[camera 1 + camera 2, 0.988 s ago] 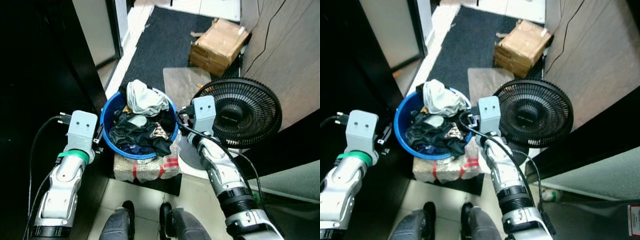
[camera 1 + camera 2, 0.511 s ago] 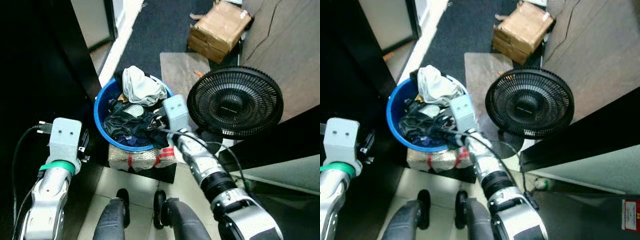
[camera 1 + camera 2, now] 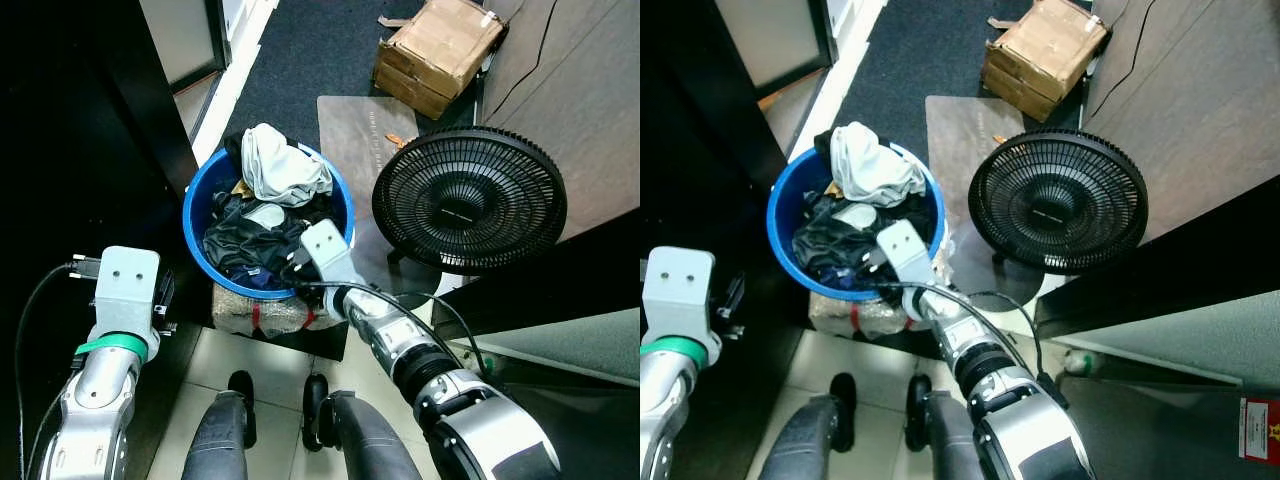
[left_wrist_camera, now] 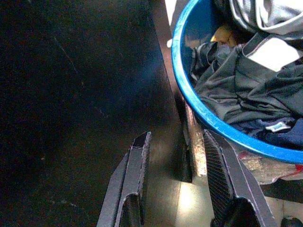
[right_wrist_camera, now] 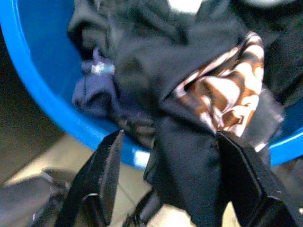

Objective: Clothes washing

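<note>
— Now, where is the laundry?
— Heaped in the round blue plastic basin (image 3: 199, 246), beside the black fan (image 3: 468, 198).
— Tools?
— Right tool (image 5: 165, 156) spread wide over a dark garment (image 5: 189, 156) at the rim, gripping nothing; left tool (image 4: 177, 161) parted, empty, beside the basin.

The basin (image 3: 200, 250) at the centre of the frame looks like smooth, glossy blue plastic. Inside, the clothes (image 3: 262, 238) are soft cloth: dark matt pieces and one pale grey garment (image 3: 280, 170). At upper right the box (image 3: 438, 52) is rough brown cardboard. The fan (image 3: 468, 212) has a black grille, slightly shiny. The floor tiles (image 3: 270, 375) are pale and glossy; the mat (image 3: 310, 60) is dark and matt.
</note>
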Available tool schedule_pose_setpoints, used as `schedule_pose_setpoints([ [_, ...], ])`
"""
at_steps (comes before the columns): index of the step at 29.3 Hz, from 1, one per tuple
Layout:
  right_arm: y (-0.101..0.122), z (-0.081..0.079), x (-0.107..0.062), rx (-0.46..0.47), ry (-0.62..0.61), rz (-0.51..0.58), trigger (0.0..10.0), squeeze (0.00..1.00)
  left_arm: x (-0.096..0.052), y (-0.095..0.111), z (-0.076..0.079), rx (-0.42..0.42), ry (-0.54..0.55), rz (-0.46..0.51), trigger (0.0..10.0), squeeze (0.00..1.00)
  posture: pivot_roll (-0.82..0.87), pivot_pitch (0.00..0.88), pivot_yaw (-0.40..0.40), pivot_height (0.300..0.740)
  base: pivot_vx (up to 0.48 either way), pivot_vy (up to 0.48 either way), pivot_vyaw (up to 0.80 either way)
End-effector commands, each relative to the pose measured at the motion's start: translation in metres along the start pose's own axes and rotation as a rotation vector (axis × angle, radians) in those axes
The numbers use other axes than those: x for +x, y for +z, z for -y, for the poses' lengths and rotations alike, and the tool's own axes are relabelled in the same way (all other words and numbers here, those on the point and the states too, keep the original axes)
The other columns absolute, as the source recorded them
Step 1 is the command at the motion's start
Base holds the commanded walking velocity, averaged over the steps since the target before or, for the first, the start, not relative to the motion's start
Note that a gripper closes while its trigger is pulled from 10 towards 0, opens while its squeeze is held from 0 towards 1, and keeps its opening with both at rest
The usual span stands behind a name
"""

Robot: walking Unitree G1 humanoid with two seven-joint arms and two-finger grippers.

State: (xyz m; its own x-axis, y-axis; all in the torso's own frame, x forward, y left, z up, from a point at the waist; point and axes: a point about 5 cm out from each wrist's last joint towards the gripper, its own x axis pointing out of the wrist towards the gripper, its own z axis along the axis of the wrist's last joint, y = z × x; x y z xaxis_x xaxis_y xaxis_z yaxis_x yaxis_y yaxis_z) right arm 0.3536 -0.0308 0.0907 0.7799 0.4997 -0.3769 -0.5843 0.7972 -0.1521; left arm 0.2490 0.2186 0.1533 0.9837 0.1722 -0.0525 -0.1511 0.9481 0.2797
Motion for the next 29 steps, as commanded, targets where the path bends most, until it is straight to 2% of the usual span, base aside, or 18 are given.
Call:
schedule_pose_setpoints([
  [1,-0.021,-0.004,-0.001,0.009,-0.003,-0.097,10.0,1.00,-0.006,-0.010,-0.001,0.009,0.011,-0.047,10.0,0.00,0.12,0.460,-0.090,0.740,0.000,0.000,0.00],
  [6,-0.024,-0.003,-0.002,0.015,-0.021,-0.115,10.0,1.00,-0.007,-0.010,-0.001,0.010,0.016,-0.049,10.0,0.00,0.13,0.464,-0.090,0.740,0.000,0.000,0.00],
  [7,-0.025,-0.003,-0.002,0.025,-0.030,-0.120,10.0,0.00,-0.008,-0.009,-0.001,0.009,0.017,-0.050,10.0,0.00,0.13,0.467,-0.090,0.740,0.000,0.000,0.00],
  [10,-0.024,-0.003,-0.001,0.050,-0.038,-0.120,10.0,0.00,-0.010,-0.009,-0.002,0.010,0.020,-0.053,10.0,0.00,0.13,0.471,-0.089,0.740,0.000,0.000,0.00],
  [12,-0.015,0.002,0.000,0.066,-0.092,-0.063,10.0,0.00,-0.011,-0.010,-0.002,0.013,0.022,-0.059,10.0,0.00,0.14,0.475,-0.085,0.740,0.000,0.000,0.00],
  [13,-0.015,0.002,0.000,0.066,-0.092,-0.063,10.0,0.00,-0.011,-0.010,-0.002,0.013,0.022,-0.059,10.0,0.00,0.14,0.475,-0.085,0.740,0.000,0.000,0.00],
  [14,-0.007,0.009,0.000,0.057,-0.160,-0.014,9.8,0.00,-0.012,-0.010,-0.002,0.014,0.023,-0.063,10.0,0.00,0.14,0.476,-0.083,0.740,0.000,0.000,0.00],
  [17,-0.005,0.011,0.000,0.045,-0.180,-0.004,9.8,0.00,-0.012,-0.010,-0.002,0.014,0.023,-0.063,10.0,0.00,0.14,0.476,-0.083,0.740,0.000,0.000,0.00],
  [18,-0.004,0.014,-0.001,0.035,-0.216,0.002,3.6,0.00,-0.012,-0.010,-0.001,0.015,0.022,-0.065,10.0,0.00,0.15,0.476,-0.082,0.740,0.000,0.000,0.00],
  [20,-0.004,0.016,-0.001,0.028,-0.244,0.004,3.4,0.00,-0.012,-0.010,-0.001,0.015,0.022,-0.065,10.0,0.00,0.15,0.476,-0.082,0.740,0.000,0.000,0.00],
  [21,-0.006,0.018,-0.002,0.032,-0.269,-0.006,0.0,0.00,-0.012,-0.010,0.000,0.016,0.021,-0.066,10.0,0.00,0.16,0.476,-0.081,0.740,0.000,0.000,0.00],
  [29,-0.023,0.019,-0.005,0.144,-0.306,-0.073,0.0,0.00,-0.015,-0.010,-0.004,0.024,0.030,-0.073,10.0,0.00,0.17,0.472,-0.078,0.740,0.000,0.000,0.00],
])
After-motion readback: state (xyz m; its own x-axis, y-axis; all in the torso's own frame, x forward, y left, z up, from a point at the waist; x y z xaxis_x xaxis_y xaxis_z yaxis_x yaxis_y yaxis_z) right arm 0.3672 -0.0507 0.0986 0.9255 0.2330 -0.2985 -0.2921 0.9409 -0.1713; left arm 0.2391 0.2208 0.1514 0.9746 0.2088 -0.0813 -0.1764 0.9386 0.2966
